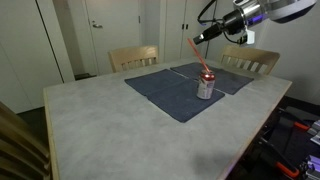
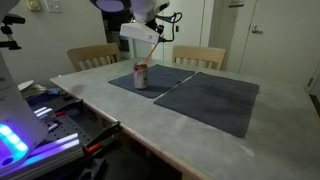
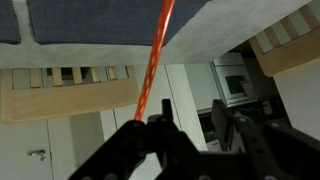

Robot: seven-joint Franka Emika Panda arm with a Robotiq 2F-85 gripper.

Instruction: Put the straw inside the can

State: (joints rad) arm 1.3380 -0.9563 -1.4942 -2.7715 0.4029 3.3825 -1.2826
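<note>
My gripper (image 3: 152,124) opening at the straw (image 3: 154,60), upper end released, lower tip slanting onto the can (image 1: 205,87)

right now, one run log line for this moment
phase: insertion | straw: tilted, lower end at can top | gripper: at straw's upper end, opening | can: upright on dark mat

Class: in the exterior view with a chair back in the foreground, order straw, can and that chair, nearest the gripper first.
1. straw: released by the gripper, slanting downward.
2. can: below, on the dark mat.
3. foreground chair: lower left, far off.
</note>
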